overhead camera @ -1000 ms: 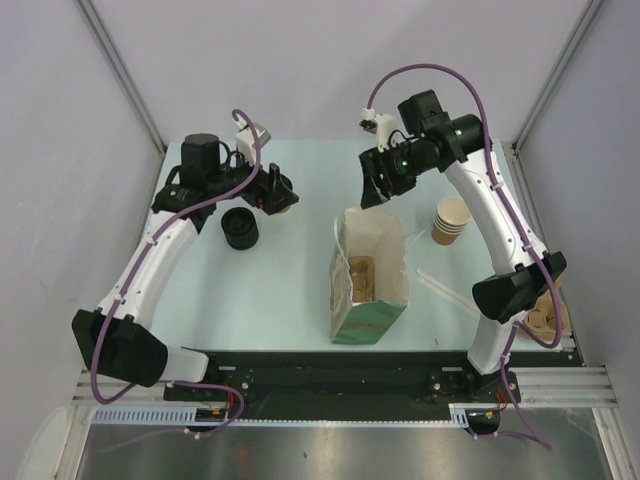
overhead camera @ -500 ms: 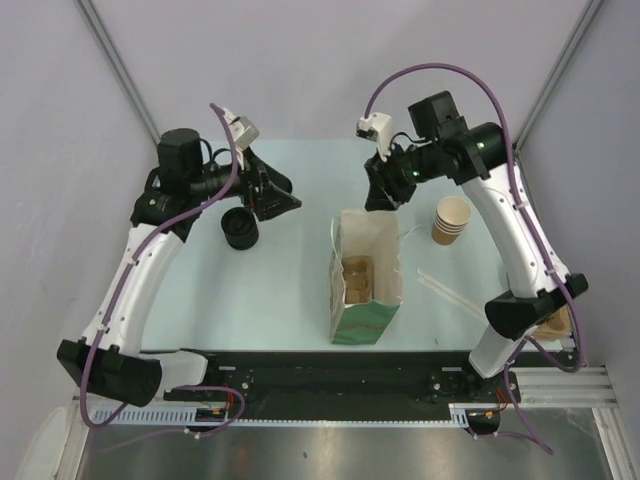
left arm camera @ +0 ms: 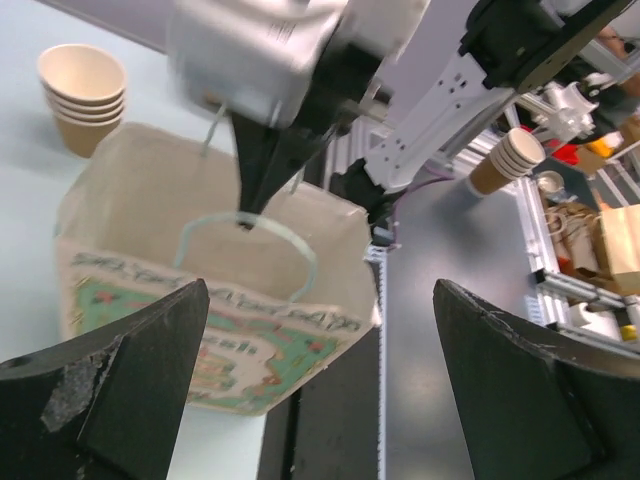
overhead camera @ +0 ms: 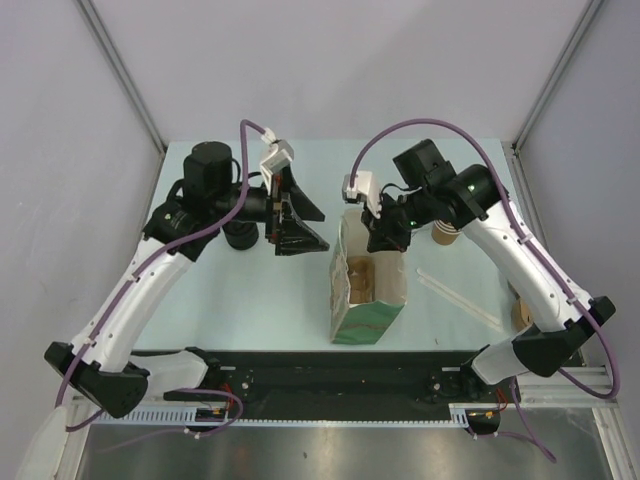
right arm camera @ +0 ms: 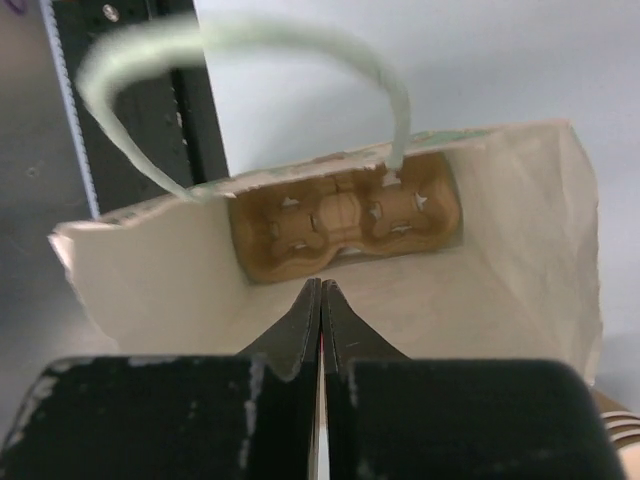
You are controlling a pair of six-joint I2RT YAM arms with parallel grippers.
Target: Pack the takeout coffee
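Note:
The takeout coffee is out of view. A paper bag [overhead camera: 370, 315] with a green print stands open at the table's middle, and a brown cup carrier [overhead camera: 360, 278] lies on its floor. My right gripper [overhead camera: 383, 240] is shut, its tips just inside the bag's far wall. In the right wrist view the shut fingers [right arm camera: 320, 285] point down at the carrier [right arm camera: 345, 220], with nothing showing between them. My left gripper [overhead camera: 312, 230] hangs wide open and empty just left of the bag. Its view looks across the bag [left arm camera: 200, 340] at the right gripper [left arm camera: 245, 215].
A stack of lidless tan cups [overhead camera: 441, 235] stands behind the right arm, also in the left wrist view [left arm camera: 85, 95]. A low black stack of lids [overhead camera: 237, 238] sits under the left arm. More cup carriers lie at the right edge. A thin white stick [overhead camera: 455, 292] lies right of the bag.
The left arm swung right from the lid stack toward the bag with its jaws widening. The right gripper came from behind the bag to its far rim and closed.

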